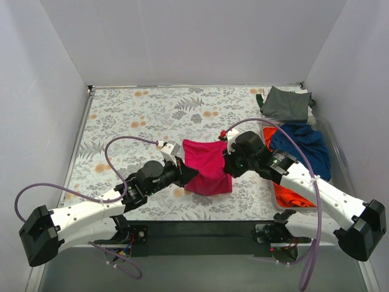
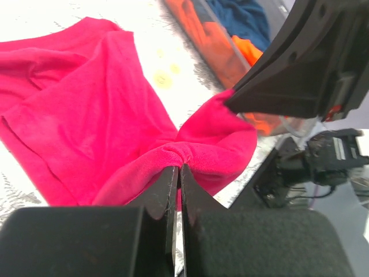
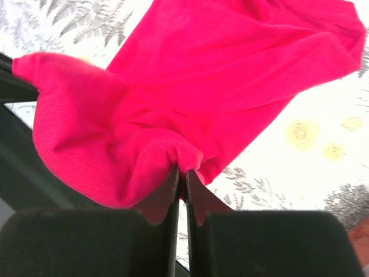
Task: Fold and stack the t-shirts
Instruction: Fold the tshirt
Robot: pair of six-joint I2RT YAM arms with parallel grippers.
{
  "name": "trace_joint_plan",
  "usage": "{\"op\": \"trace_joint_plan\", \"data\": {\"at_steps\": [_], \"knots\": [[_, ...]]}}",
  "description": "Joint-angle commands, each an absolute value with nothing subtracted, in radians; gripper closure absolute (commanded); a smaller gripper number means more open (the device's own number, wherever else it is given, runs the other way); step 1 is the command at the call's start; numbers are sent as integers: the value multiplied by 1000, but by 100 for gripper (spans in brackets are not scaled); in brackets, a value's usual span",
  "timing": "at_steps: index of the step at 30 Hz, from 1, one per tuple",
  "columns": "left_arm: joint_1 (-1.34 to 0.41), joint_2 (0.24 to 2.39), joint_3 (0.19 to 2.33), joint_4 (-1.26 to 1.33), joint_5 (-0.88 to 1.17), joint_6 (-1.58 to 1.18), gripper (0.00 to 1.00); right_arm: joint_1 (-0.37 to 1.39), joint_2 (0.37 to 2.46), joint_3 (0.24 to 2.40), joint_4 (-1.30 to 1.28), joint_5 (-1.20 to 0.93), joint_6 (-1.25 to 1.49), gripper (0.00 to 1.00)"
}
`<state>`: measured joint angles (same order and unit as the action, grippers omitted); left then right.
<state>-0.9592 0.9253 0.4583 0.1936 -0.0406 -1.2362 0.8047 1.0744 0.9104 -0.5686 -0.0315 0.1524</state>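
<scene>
Magenta-pink t-shirt (image 1: 206, 165) lies bunched near the middle of the tabletop (image 1: 134, 115), its sides pinched tight by the left fingers (image 2: 164, 196) and right fingers (image 3: 167, 196). Folding seems in hand; next calls for drawing the cloth flat toward the open far tabletop, away from the bin (image 1: 335, 146) at right.

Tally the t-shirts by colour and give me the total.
magenta-pink t-shirt: 1
grey-green t-shirt: 1
navy t-shirt: 1
orange t-shirt: 1
Total: 4
</scene>
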Motion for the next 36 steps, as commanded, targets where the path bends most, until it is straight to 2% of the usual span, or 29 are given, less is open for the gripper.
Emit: {"op": "trace_joint_plan", "data": {"at_steps": [1, 6, 11, 36], "knots": [[-945, 943, 506, 233, -98, -1177, 100, 773, 1106, 986, -503, -5, 117, 99], [-882, 972, 517, 259, -78, -1160, 100, 724, 1158, 1014, -483, -5, 98, 99], [-770, 1020, 520, 313, 35, -1160, 100, 683, 1203, 1040, -463, -24, 81, 99], [-551, 1428, 647, 489, 187, -1163, 100, 525, 1528, 1199, -405, -86, 26, 99]]}}
